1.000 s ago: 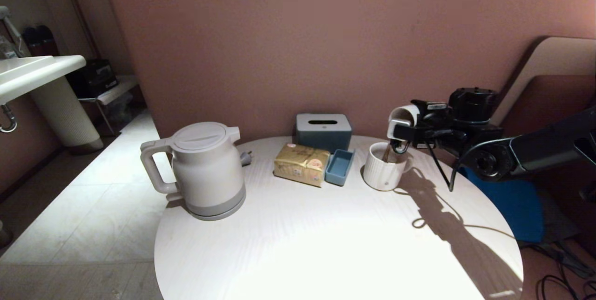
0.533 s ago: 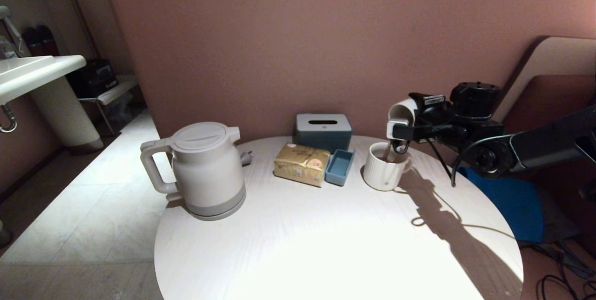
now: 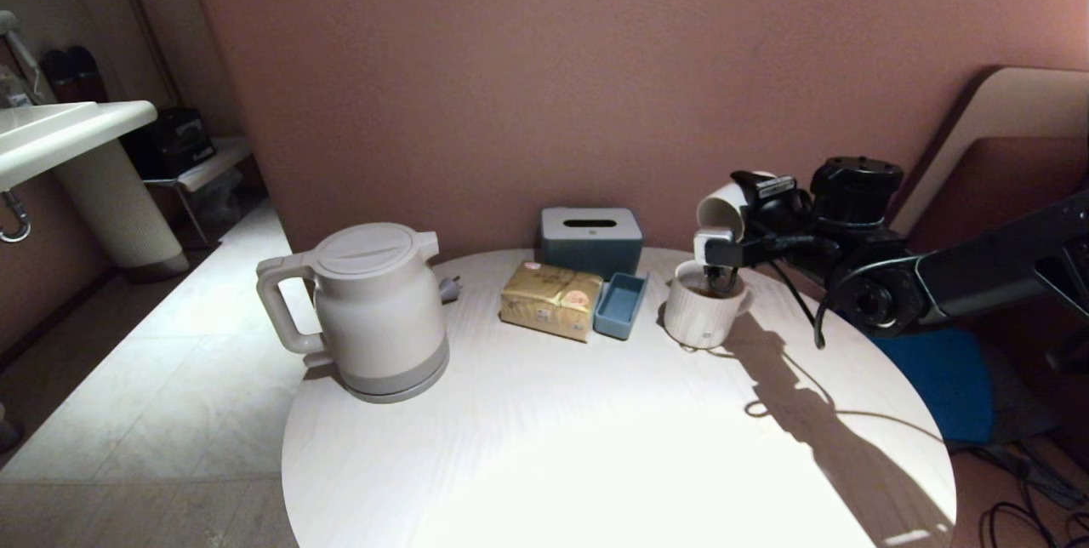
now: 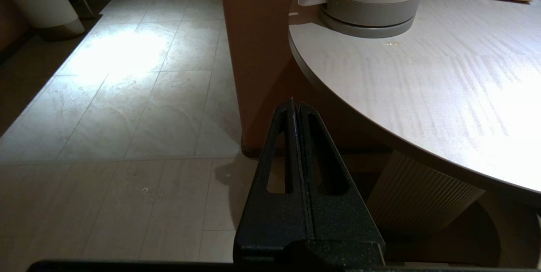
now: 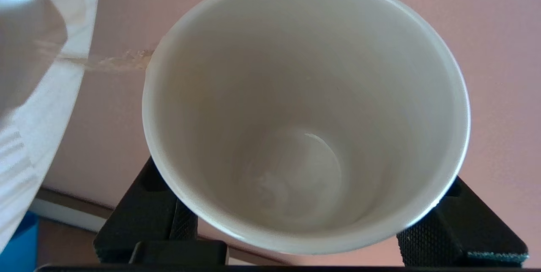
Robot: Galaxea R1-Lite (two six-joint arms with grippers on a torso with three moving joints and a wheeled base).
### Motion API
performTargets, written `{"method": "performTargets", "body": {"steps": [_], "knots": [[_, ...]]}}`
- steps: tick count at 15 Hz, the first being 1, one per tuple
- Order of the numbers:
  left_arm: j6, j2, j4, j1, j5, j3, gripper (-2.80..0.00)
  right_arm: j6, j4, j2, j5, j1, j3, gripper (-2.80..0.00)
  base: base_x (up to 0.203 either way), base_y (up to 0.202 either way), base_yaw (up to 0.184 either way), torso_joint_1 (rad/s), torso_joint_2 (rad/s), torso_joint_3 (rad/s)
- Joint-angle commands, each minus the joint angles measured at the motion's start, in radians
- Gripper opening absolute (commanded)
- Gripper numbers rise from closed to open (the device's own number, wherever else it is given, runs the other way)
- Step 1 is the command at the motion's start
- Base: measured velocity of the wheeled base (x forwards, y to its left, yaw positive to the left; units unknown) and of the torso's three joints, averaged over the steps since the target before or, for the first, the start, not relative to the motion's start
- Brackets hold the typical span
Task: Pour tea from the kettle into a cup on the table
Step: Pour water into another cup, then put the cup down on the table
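My right gripper point(image 3: 721, 231) is shut on the small white cup point(image 3: 720, 204), held tipped on its side with its mouth turned down over a ribbed white mug point(image 3: 699, 318) at the table's back right. In the right wrist view the cup point(image 5: 304, 107) looks nearly empty between the black fingers point(image 5: 458, 225). A thin stream of tea point(image 5: 114, 61) leaves its rim toward the mug. Dark tea point(image 3: 699, 286) shows inside the mug. The white kettle point(image 3: 374, 310) stands upright on the round white table point(image 3: 595, 446) at the left. My left gripper point(image 4: 296, 105) hangs shut beside the table's edge.
A grey-blue tissue box point(image 3: 590, 239), a yellow-brown packet point(image 3: 551, 299) and a small blue tray point(image 3: 619, 305) sit at the back middle. A white basin point(image 3: 59, 135) stands far left. A blue pad point(image 3: 944, 378) and cables lie on the floor at right.
The right wrist has rolled further, tipping the cup's mouth more downward, and the cup has drifted slightly left over the mug. Kettle and left arm have not moved.
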Motion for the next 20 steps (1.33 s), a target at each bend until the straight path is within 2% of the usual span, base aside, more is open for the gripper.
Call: {"method": "performTargets", "body": {"steps": [1, 3, 5, 6, 9, 12, 16, 17, 19, 20], "knots": [[0.000, 0.001, 0.000, 0.001, 0.001, 0.000, -2.80, -0.012, -0.047, 0.002, 0.001, 0.004, 0.039, -2.80, 0.000, 0.000, 0.000, 0.000, 0.00, 0.000], [0.000, 0.001, 0.000, 0.001, 0.001, 0.000, -2.80, -0.011, -0.102, 0.002, 0.001, 0.006, 0.092, -2.80, 0.000, 0.000, 0.000, 0.000, 0.00, 0.000], [0.000, 0.001, 0.000, 0.001, 0.001, 0.000, -2.80, 0.001, -0.103, -0.005, -0.006, 0.005, 0.093, -2.80, 0.000, 0.000, 0.000, 0.000, 0.00, 0.000], [0.000, 0.001, 0.000, 0.000, 0.001, 0.000, -2.80, 0.029, -0.094, -0.010, -0.012, 0.006, 0.086, -2.80, 0.000, 0.000, 0.000, 0.000, 0.00, 0.000], [0.000, 0.001, 0.000, 0.001, 0.001, 0.000, -2.80, 0.202, -0.047, -0.040, -0.042, 0.006, 0.087, -2.80, 0.000, 0.000, 0.000, 0.000, 0.00, 0.000], [0.000, 0.001, 0.000, 0.000, 0.001, 0.000, -2.80, 0.444, 0.023, -0.080, -0.064, 0.005, 0.090, -2.80, 0.000, 0.000, 0.000, 0.000, 0.00, 0.000], [0.000, 0.001, 0.000, 0.001, 0.001, 0.000, -2.80, 0.794, 0.239, -0.183, -0.069, -0.006, 0.103, -2.80, 0.000, 0.000, 0.000, 0.000, 0.00, 0.000], [0.000, 0.001, 0.000, 0.001, 0.001, 0.000, -2.80, 0.896, 0.300, -0.211, -0.044, -0.014, 0.108, -2.80, 0.000, 0.000, 0.000, 0.000, 0.00, 0.000], [0.000, 0.001, 0.000, 0.000, 0.001, 0.000, -2.80, 1.112, 0.409, -0.269, 0.056, -0.025, 0.143, -2.80, 0.000, 0.000, 0.000, 0.000, 0.00, 0.000], [0.000, 0.001, 0.000, 0.000, 0.001, 0.000, -2.80, 1.245, 0.430, -0.296, 0.108, -0.028, 0.189, -2.80, 0.000, 0.000, 0.000, 0.000, 0.00, 0.000]]}}
